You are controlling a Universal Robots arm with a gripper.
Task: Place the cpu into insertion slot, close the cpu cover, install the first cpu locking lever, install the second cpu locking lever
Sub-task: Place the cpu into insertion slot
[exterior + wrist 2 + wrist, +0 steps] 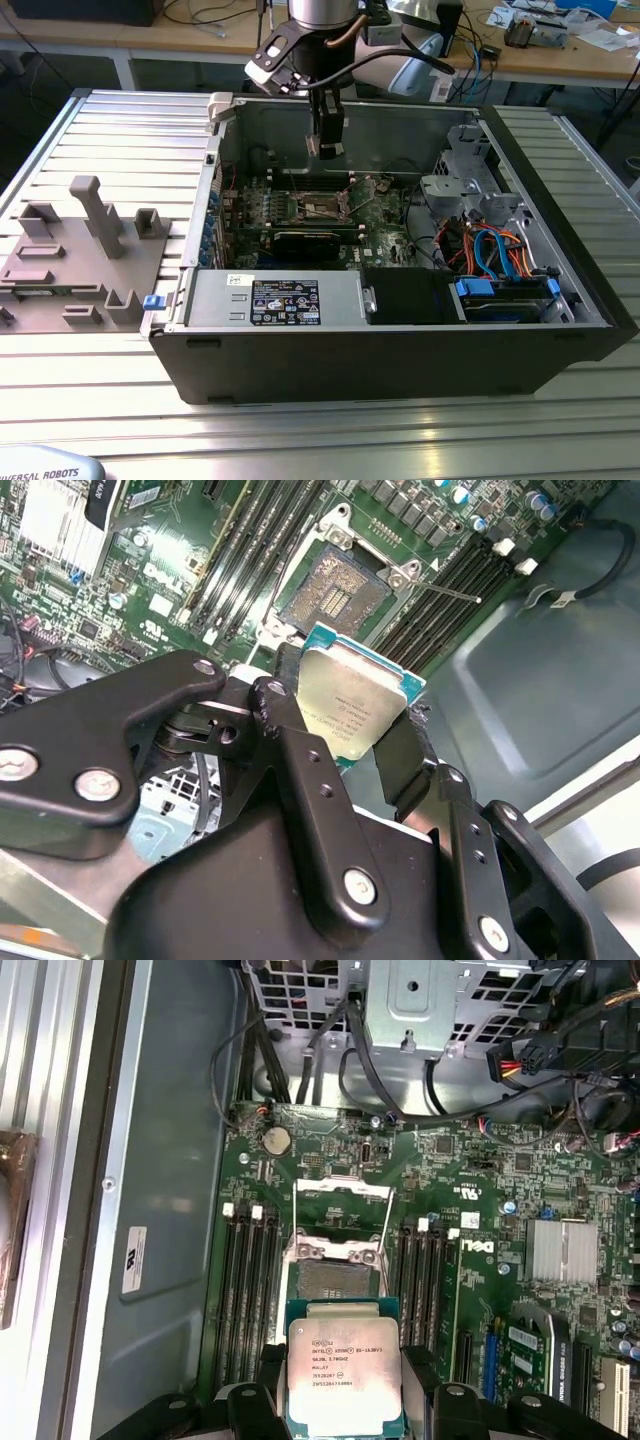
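The fingers [400, 765] grip the cpu [350, 705] by two opposite edges, its metal top toward the wrist cameras. In the exterior view, upper centre, they hang inside the case [400, 340] above the open socket [322, 205], clear of it, with the cover [342, 1186] raised.

cpu [352, 702] lower part behind jaws, slot [328, 1278] half covered

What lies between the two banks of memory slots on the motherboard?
In the first wrist view, the open, empty cpu socket, its cpu cover swung up. The gripper holds the cpu.
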